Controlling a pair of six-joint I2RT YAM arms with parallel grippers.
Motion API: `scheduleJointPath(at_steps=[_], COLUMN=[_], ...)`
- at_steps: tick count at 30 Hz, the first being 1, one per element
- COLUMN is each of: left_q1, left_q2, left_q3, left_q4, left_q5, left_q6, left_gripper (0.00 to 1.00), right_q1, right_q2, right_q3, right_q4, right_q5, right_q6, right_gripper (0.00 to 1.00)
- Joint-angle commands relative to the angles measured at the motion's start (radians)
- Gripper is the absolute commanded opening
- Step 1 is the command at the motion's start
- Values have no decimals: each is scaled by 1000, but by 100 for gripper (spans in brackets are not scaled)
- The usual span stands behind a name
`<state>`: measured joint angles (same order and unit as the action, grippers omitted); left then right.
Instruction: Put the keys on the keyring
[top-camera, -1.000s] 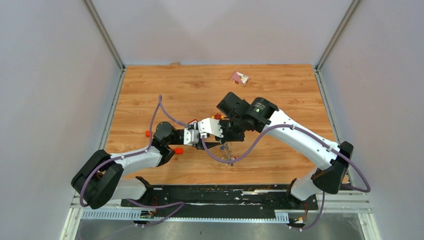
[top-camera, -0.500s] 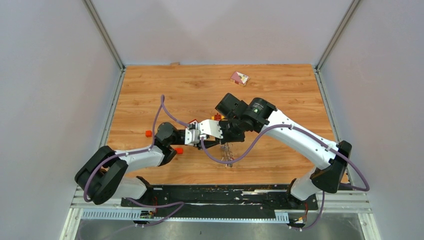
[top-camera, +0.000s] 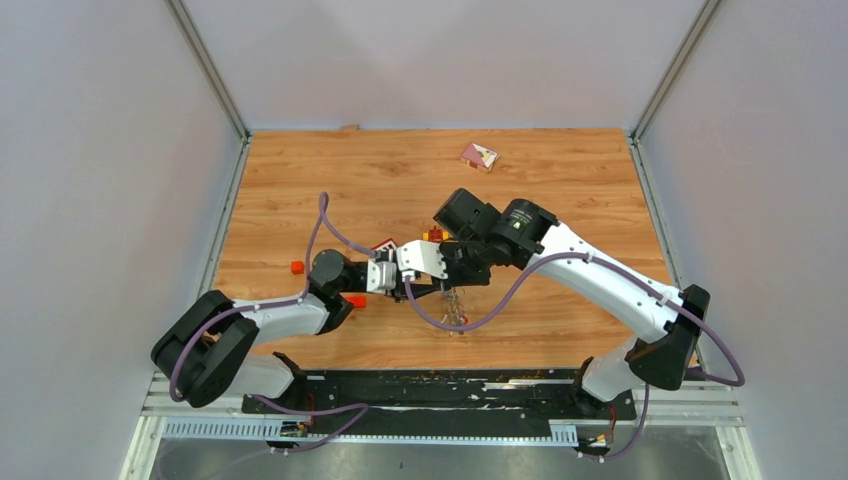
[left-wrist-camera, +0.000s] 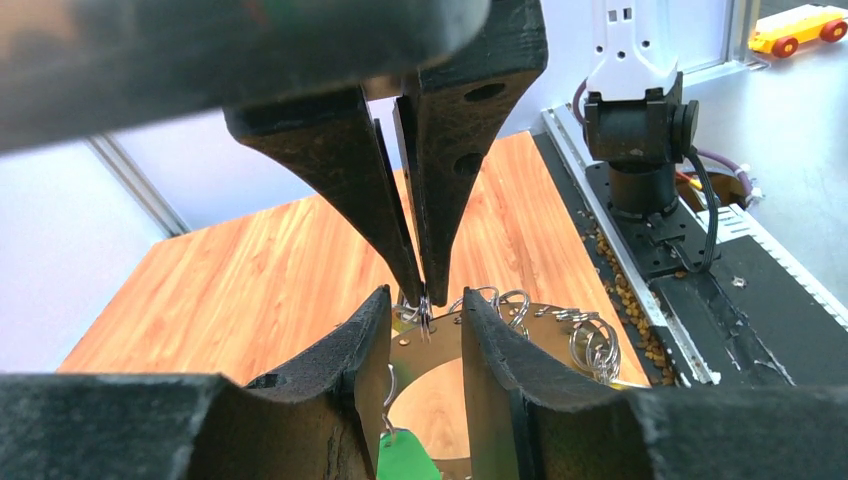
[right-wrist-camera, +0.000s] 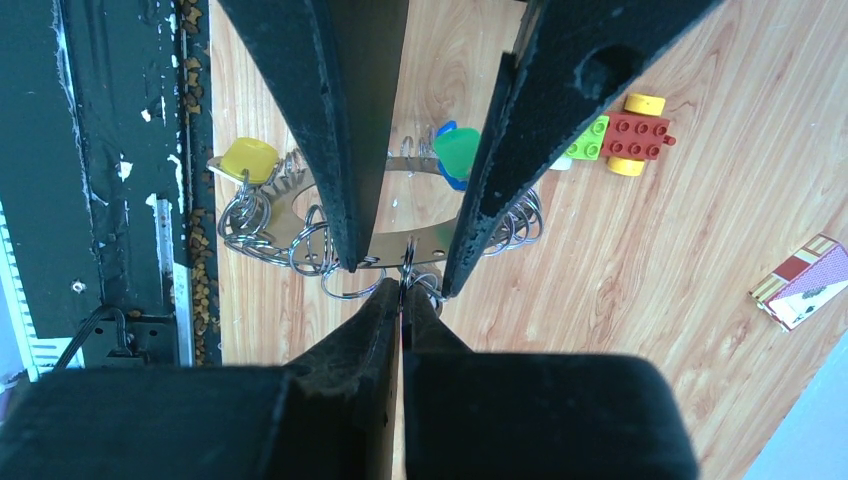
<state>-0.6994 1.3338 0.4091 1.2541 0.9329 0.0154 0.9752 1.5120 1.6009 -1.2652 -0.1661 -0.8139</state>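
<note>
Nearest the arms' bases, the keyring (top-camera: 456, 308) hangs down in the air, just on the near side of the two grippers, with its flat ring on edge. Right above it the grippers meet nose to nose. The right gripper (right-wrist-camera: 402, 290) is pinched tight on one small wire loop at the top rim of the keyring, so I think it carries the whole ring. The left gripper (left-wrist-camera: 425, 308) has its fingers apart, one on each side of that same loop, and I can see nothing squeezed between them. So the loop lies straight ahead of the left gripper, right at its tips. A green key (right-wrist-camera: 455, 150), a yellow key (right-wrist-camera: 248, 158) and a blue key (right-wrist-camera: 447, 128) seem to hang on the ring already. A bit farther off sit toy bricks (right-wrist-camera: 625, 135). Far back lies a small card box (top-camera: 478, 155).
</note>
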Motion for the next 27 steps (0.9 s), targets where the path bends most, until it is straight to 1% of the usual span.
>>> scheduleJointPath(at_steps=[1, 13, 27], left_q1=[-5, -5, -5], left_q2=[-3, 16, 12], left_q3=[-13, 6, 11], left_q4=[74, 47, 41], left_q5=[-5, -13, -7], left_q6=[-4, 8, -11], left_gripper=[39, 37, 20], right_q1=[8, 6, 5], right_q2=[-62, -79, -70], right_q3=[-16, -32, -34], right_q4=[74, 98, 102], right_q5=[-16, -50, -52], right_q6=[5, 13, 16], right_gripper=[0, 0, 0])
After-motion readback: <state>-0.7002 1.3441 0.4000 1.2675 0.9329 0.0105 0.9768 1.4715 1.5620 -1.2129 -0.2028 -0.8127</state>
